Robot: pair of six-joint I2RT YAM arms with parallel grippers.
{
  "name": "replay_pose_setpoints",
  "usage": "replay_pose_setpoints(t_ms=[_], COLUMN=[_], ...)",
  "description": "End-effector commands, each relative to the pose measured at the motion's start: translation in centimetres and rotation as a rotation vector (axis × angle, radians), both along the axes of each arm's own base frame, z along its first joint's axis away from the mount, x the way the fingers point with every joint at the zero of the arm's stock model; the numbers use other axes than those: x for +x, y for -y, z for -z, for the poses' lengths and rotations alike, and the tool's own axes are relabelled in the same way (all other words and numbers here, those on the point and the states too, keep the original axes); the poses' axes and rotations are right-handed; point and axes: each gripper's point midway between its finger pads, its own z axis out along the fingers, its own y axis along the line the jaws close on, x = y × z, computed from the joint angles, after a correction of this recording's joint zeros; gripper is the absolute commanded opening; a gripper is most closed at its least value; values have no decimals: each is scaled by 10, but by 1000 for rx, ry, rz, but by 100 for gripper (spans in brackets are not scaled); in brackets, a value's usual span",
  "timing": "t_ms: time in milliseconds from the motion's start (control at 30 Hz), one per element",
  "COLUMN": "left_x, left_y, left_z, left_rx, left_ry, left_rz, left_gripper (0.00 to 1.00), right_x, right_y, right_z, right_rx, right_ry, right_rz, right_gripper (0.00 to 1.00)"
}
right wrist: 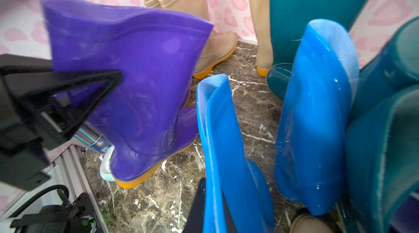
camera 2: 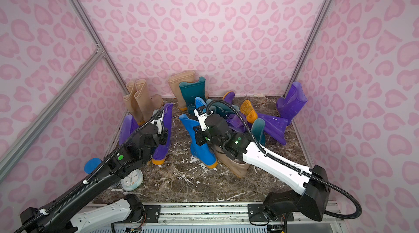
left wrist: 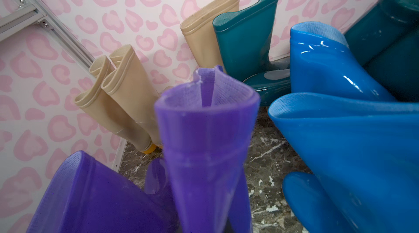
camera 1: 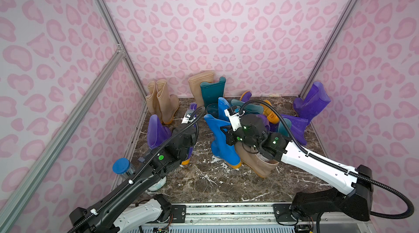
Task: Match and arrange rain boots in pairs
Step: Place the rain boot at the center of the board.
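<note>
Currently pinching two boot cuffs.
Noted left end effector (right wrist: 114, 77) clamped on glossy purple rubber rain boot (right wrist: 140, 73) at left edge of marble-patterned table (camera 1: 204, 182), right end effector (camera 1: 224, 129) clamped on bright blue rubber rain boot (camera 1: 223, 150) mid-table; judged light, floppy, slick: grip cuff rim.

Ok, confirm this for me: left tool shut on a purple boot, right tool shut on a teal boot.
Wrong on one count: the right tool is shut on a blue boot, not a teal one, as the right wrist view shows. The left tool is shut on a purple boot.
</note>
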Motion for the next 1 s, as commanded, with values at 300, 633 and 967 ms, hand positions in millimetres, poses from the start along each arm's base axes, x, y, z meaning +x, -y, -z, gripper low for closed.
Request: replay_pose_setpoints(t_ms=[300, 633, 967], left_x=[-1, -26, -64], left_y=[9, 8, 17], left_z=[-4, 34, 40], left_rx=[-160, -278, -333], left_ry=[43, -42, -130], left_rz=[34, 65, 186], left_gripper=[2, 2, 61], right_x=[-39, -21, 4], right_y=[30, 24, -17], right_z=[54, -26, -59], right_rx=[-72, -62, -35], right_ry=[-115, 68, 127], right_rz=[23, 28, -4], right_gripper=[40, 64, 70])
